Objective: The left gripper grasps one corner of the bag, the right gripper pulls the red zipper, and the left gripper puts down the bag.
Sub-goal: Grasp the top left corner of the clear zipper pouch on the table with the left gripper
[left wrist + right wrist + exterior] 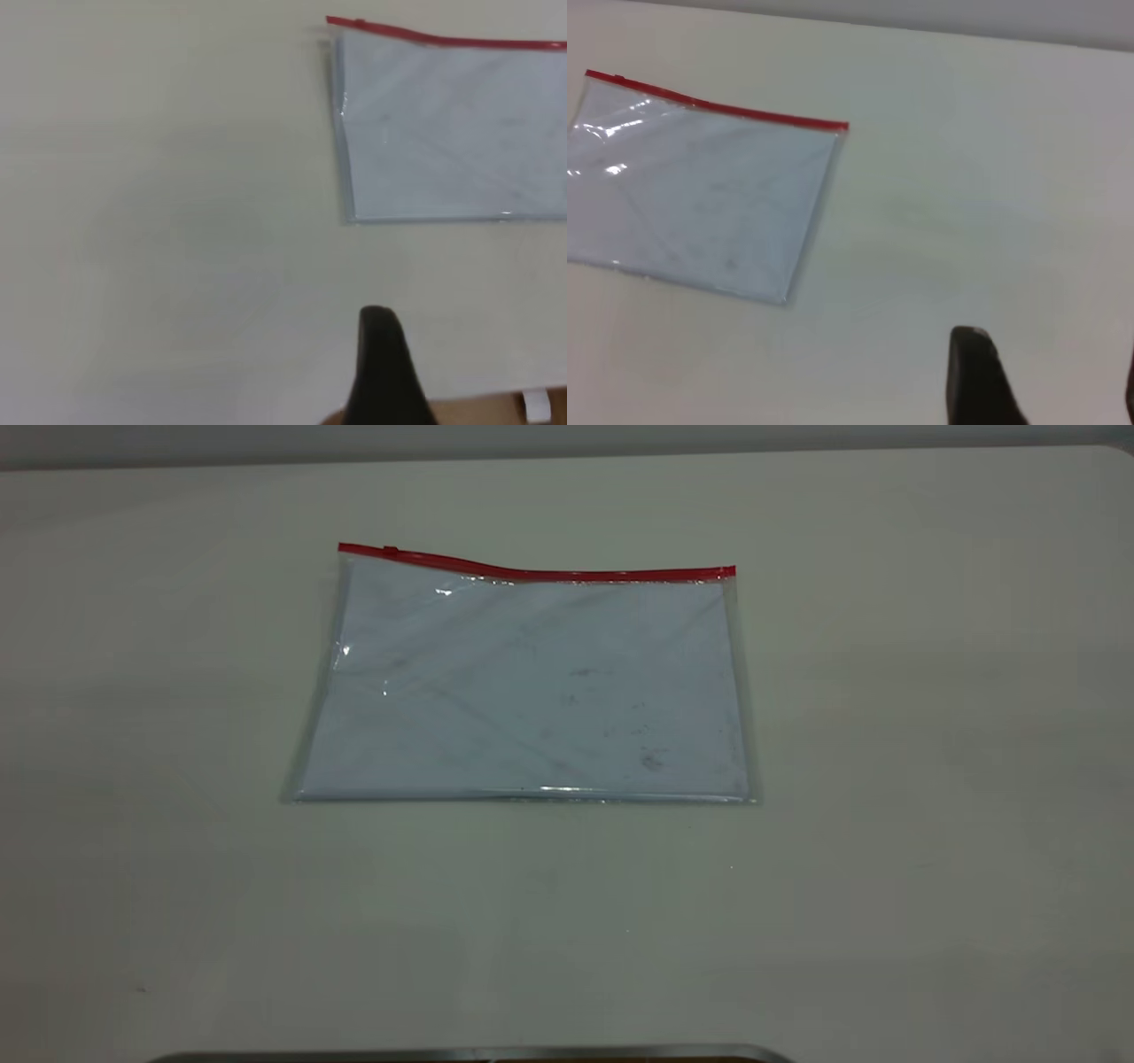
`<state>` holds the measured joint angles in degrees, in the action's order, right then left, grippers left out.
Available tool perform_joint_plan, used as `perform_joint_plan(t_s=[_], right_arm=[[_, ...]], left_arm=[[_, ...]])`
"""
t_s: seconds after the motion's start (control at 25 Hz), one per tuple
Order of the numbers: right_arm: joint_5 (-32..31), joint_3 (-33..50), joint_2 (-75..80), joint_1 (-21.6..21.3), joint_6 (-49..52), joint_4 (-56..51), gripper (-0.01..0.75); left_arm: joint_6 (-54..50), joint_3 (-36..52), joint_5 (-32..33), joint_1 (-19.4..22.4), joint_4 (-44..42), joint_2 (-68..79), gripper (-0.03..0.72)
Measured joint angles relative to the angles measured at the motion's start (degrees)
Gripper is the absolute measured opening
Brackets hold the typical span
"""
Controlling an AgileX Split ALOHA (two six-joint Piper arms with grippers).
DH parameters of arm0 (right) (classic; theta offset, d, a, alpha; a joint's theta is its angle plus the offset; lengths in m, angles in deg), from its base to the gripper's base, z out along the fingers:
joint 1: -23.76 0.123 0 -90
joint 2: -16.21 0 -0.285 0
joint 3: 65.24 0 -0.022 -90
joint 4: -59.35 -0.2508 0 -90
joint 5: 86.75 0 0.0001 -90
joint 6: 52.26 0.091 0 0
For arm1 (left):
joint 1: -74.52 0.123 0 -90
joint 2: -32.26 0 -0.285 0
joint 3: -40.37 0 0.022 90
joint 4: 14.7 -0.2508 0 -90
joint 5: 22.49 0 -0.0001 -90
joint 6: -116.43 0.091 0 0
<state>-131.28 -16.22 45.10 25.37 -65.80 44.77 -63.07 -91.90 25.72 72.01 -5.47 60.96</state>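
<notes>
Left gripper (383, 372): one dark finger shows at the edge of its wrist view, over bare table, well apart from the bag. Finger spread cannot be told; the second finger is out of frame. Not seen in the exterior view.

Right gripper (1050, 376): one dark finger plainly in its wrist view, with a sliver of a second at the frame's edge and open table between them, so the fingers appear spread wide and hold nothing. Well apart from the bag's right end.

Bag (532, 691): clear flat pouch with a pale sheet inside, lying flat near the table's middle, untouched. Faint smudges toward its right half.

Red zipper (540, 571): runs along the far long edge, slightly wavy, lifted a little at the left end. Slider tab (390, 551) sits near the left end of the strip.

Step in hand, by judgement: the approach; nothing is gripped yet. The left gripper would do well to take the far left corner close to the slider, pinching film and strip end together, and lift only slightly so the strip stays taut. The right gripper then has a small tab to pinch and should draw it straight along the strip toward the right end.

Surroundings: pale table (886, 779), and a dark metallic edge (478, 1054) at the near side. Nothing stands between either gripper and the bag. Likely trouble: thin film slipping, or the pouch sliding if unheld.
</notes>
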Motion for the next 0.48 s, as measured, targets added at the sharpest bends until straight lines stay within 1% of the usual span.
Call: perform_joint_plan(t_s=[0.12, 0.2, 0.24, 0.32, 0.4, 0.48], right_arm=[[9.08, 0.00, 9.62, 0.00, -7.56, -7.14, 0.485], [14.15, 0.00, 16.33, 0.00, -15.18, -13.87, 0.507], [15.93, -0.07, 19.81, 0.00, -20.89, -17.70, 0.514], [17.42, -0.69, 26.40, 0.00, -29.58, -24.59, 0.520], [17.91, -2.47, 33.24, 0.06, -40.06, -33.56, 0.522], [18.75, -4.75, 39.91, 1.12, -49.21, -41.55, 0.521]], left_arm=[[1.89, 0.00, -8.05, 0.00, 0.00, 11.41, 0.565], [4.18, -0.66, -12.92, 0.00, -0.10, 19.65, 0.579], [5.08, -1.51, -15.21, 0.00, -0.10, 23.86, 0.589], [6.32, -3.90, -19.36, 0.00, -0.10, 31.64, 0.599], [6.70, -7.13, -21.98, 0.00, -0.10, 39.52, 0.604], [7.27, -11.42, -23.59, 0.00, -0.10, 47.37, 0.604]])
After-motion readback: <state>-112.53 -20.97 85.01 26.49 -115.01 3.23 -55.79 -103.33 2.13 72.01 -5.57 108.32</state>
